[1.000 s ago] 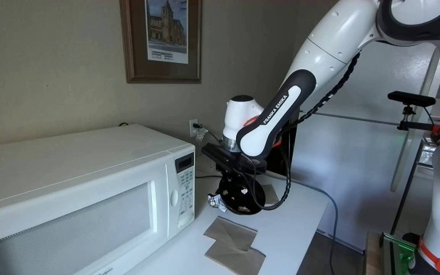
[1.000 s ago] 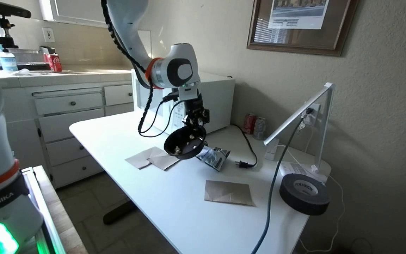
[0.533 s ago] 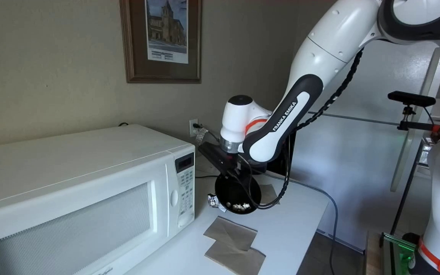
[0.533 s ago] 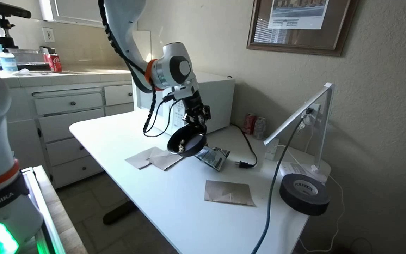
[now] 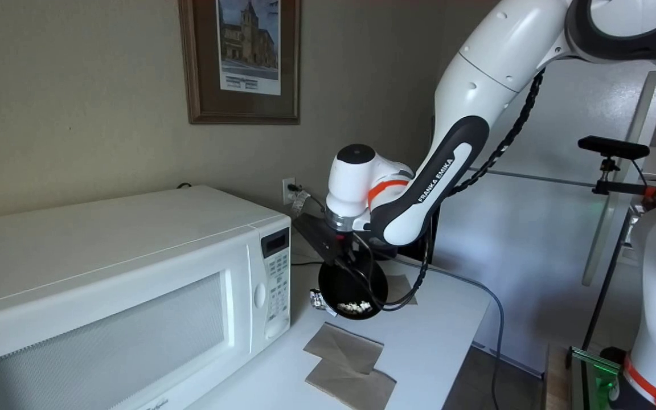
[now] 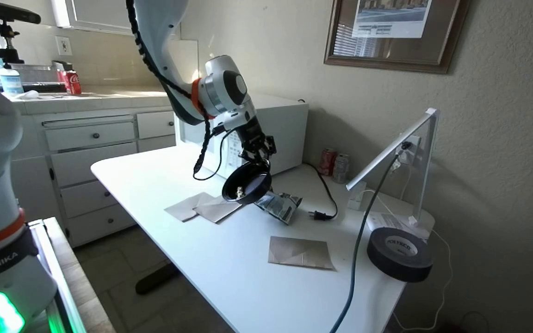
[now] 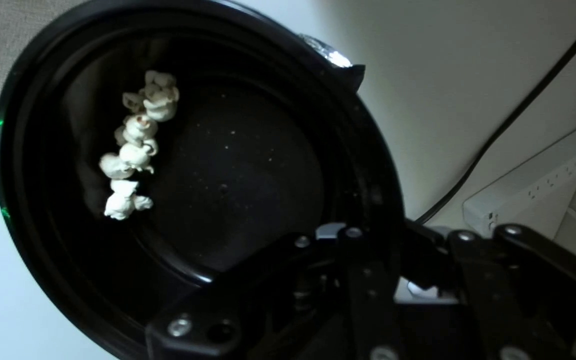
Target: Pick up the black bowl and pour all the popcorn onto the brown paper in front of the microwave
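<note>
My gripper (image 7: 385, 235) is shut on the rim of the black bowl (image 7: 238, 160) and holds it tilted above the table. The bowl shows in both exterior views (image 5: 339, 285) (image 6: 250, 182). Several pieces of popcorn (image 7: 135, 145) lie gathered along its lower side; they also show in an exterior view (image 5: 354, 307). Two overlapping pieces of brown paper (image 5: 343, 344) lie on the table in front of the microwave's (image 5: 134, 319) button-panel end. A corner of brown paper (image 7: 3, 65) shows beside the bowl in the wrist view. The fingertips are dark and partly hidden in the exterior views.
Another brown paper piece (image 6: 300, 252) lies farther along the table. A shiny packet (image 6: 279, 206) lies under and beside the bowl. A black plug and cord (image 6: 324, 215), a tape roll (image 6: 399, 254), a clear slanted stand (image 6: 393, 148) and two cans (image 6: 333, 165) are on the table.
The wrist and bowl have tilted further, and the bowl has shifted slightly toward the microwave. The popcorn, scattered in the bowl before, has slid together to its lower side.
</note>
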